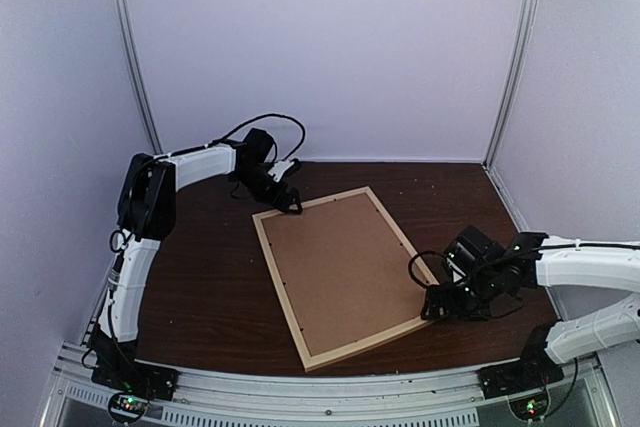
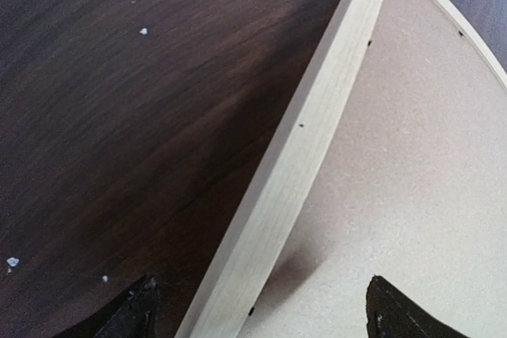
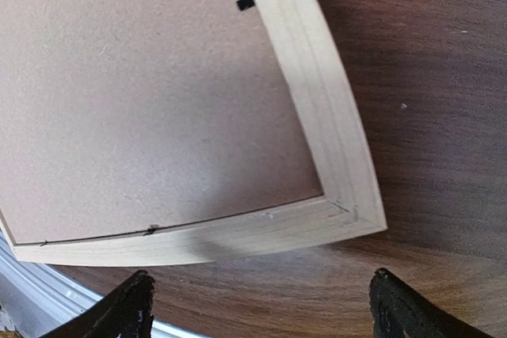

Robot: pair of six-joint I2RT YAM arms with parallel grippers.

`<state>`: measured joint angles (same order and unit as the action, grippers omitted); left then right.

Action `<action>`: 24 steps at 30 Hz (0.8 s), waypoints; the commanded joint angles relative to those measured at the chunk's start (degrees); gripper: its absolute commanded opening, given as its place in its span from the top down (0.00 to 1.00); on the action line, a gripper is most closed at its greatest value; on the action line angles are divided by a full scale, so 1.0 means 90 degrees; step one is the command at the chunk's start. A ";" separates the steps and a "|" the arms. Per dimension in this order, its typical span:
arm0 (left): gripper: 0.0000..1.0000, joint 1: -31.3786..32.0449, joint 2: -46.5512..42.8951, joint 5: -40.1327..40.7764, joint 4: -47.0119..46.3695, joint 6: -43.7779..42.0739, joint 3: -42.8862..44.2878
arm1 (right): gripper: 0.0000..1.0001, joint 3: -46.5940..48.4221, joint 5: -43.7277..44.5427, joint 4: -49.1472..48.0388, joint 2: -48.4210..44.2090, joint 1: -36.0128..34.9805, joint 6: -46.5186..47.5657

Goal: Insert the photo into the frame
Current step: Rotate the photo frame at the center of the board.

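Observation:
The frame [image 1: 280, 287] of pale wood lies flat in the middle of the dark table, with the brown backing board [image 1: 340, 267] filling it. The photo is hidden. At the frame's far left corner my left gripper [image 1: 285, 202] is open. In the left wrist view, the left gripper [image 2: 265, 306] straddles the frame [image 2: 301, 148]: one finger is over the table, the other over the board [image 2: 412, 180]. My right gripper [image 1: 435, 307] stands open at the near right corner. In the right wrist view, the right gripper [image 3: 263, 298] is over bare table just outside the frame [image 3: 333, 116].
The dark wooden table [image 1: 210, 277] ends at a metal rail [image 1: 320, 392] along the near edge, where both arm bases are bolted. White walls with metal posts close in the back and sides. A few small white specks [image 2: 143, 32] lie on the table.

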<state>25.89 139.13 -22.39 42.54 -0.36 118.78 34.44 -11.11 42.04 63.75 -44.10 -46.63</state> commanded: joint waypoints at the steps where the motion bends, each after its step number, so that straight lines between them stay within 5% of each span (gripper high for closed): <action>1: 0.09 -0.0006 0.0140 -0.0574 -0.0284 0.0021 -0.0183 | 0.06 -0.0054 0.0066 -0.0705 0.0377 -0.0280 -0.0507; 9: 0.18 -0.0006 -0.0044 -0.0791 -0.0389 0.0345 -0.0831 | 0.07 -0.0123 0.0108 -0.1356 0.0792 -0.0354 -0.0640; 24: 0.35 0.0018 -0.2006 -0.0650 -0.1559 0.1268 -0.4147 | 0.07 0.0571 0.0103 -0.1963 0.1870 0.0399 0.0031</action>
<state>23.81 125.64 -24.80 24.84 6.57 89.17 36.97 -11.07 32.69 76.58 -43.72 -51.83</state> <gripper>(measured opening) 0.661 0.929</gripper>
